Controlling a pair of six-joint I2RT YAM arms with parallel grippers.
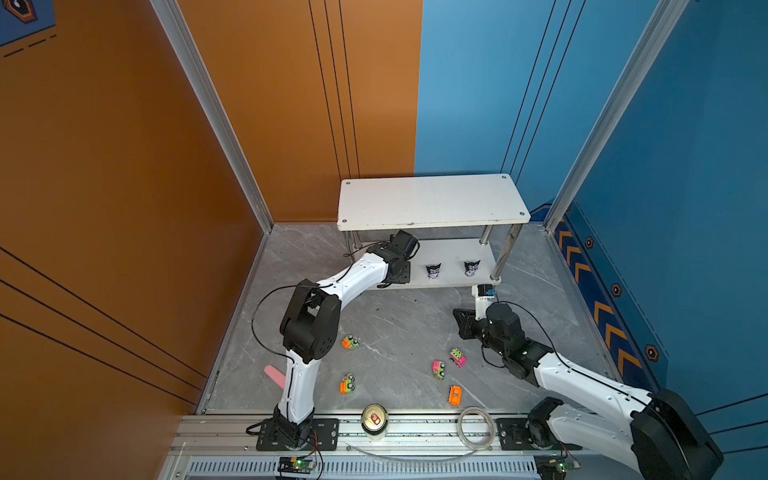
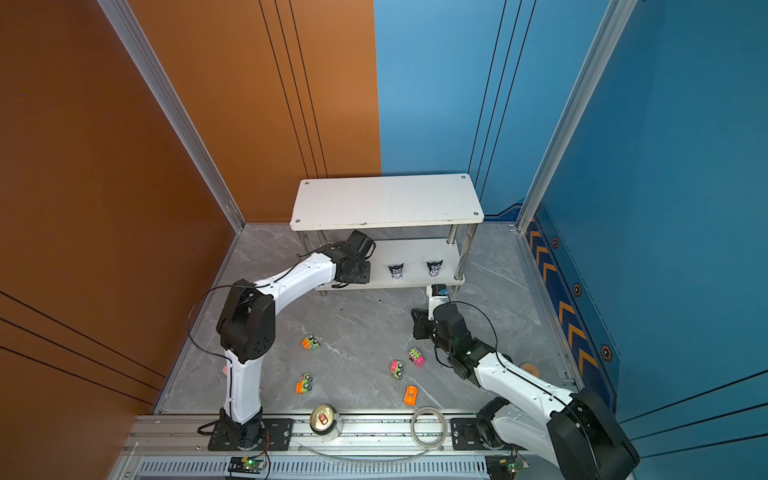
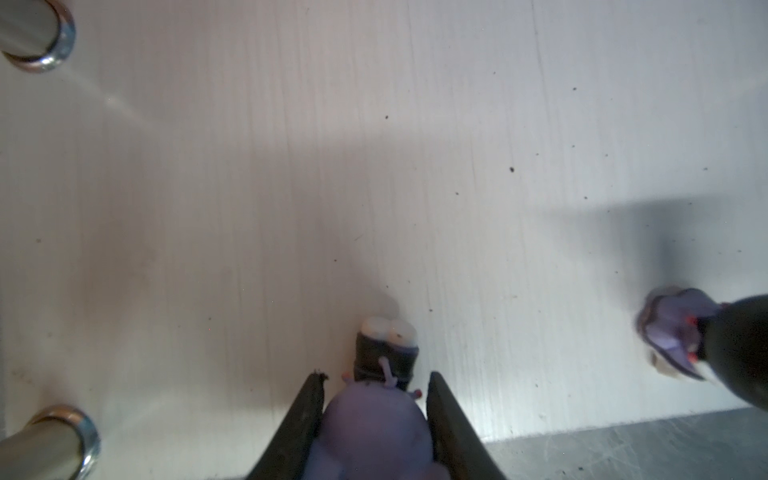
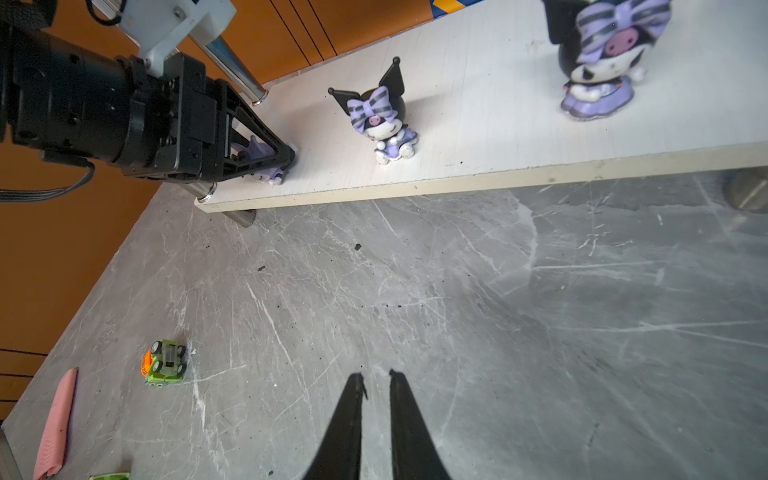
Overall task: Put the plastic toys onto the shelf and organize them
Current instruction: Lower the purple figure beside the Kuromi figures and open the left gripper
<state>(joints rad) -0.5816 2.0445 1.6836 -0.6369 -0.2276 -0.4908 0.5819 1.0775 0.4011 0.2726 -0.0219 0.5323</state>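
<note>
The white two-tier shelf (image 1: pixel 432 203) (image 2: pixel 386 201) stands at the back. My left gripper (image 3: pixel 376 376) (image 4: pixel 286 160) reaches onto the left end of its lower tier, shut on a purple-headed figurine (image 3: pixel 374 424) (image 4: pixel 266 166) whose feet are on the board. Two more figurines (image 1: pixel 433 271) (image 1: pixel 471 268) stand upright on that tier, to the right. Several neon toy cars lie on the grey floor, among them an orange-green one (image 1: pixel 351 343) (image 4: pixel 164 363), a pink one (image 1: pixel 458 357) and an orange one (image 1: pixel 455 395). My right gripper (image 4: pixel 376 374) (image 1: pixel 459 316) hovers over bare floor before the shelf, slightly open, holding nothing.
A gold-topped can (image 1: pixel 374 420) and a clear tape ring (image 1: pixel 476 427) sit on the front rail. A pink strip (image 1: pixel 275 376) (image 4: pixel 56 424) lies by the left arm's base. Chrome legs (image 3: pixel 39 37) (image 3: pixel 62 440) flank the tier's left end. Walls enclose the floor.
</note>
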